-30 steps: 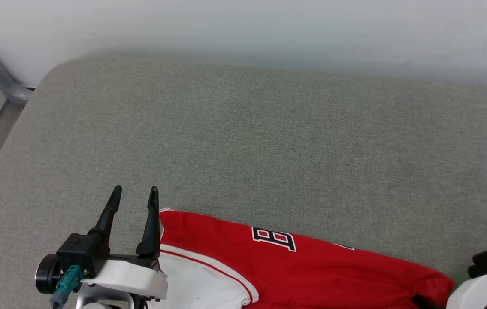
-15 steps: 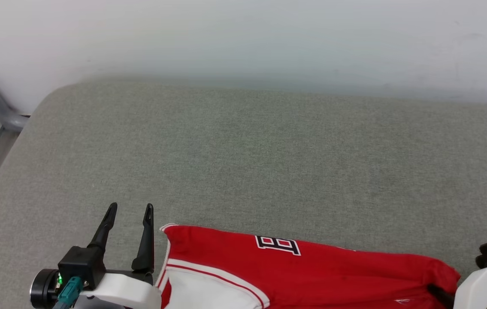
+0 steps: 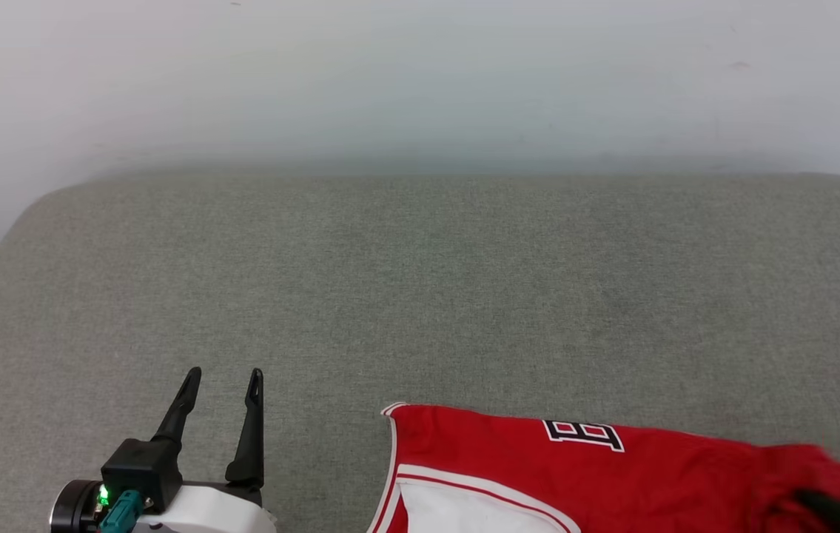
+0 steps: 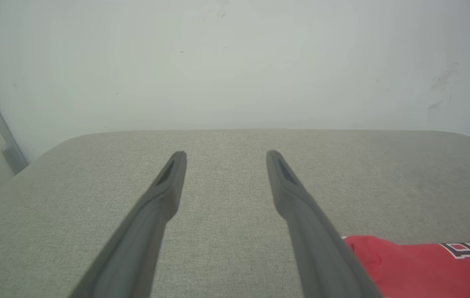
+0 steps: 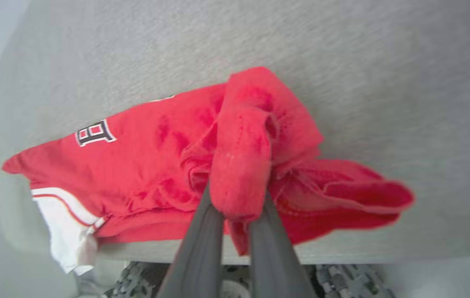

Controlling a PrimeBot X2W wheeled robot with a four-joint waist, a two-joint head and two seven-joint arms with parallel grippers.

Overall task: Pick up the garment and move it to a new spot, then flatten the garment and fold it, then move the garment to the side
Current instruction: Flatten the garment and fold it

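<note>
The right hand (image 5: 238,209) is clamped on a bunched fold of the red jersey (image 5: 143,157), which lies along the near edge of the grey fabric-covered desk (image 3: 420,281). The left hand (image 3: 223,379) hovers nearby, fingers apart, clear of the cloth.

Bright, soft, even light, faint shadows; the garment (image 5: 143,157) blurs in the right wrist view.
</note>
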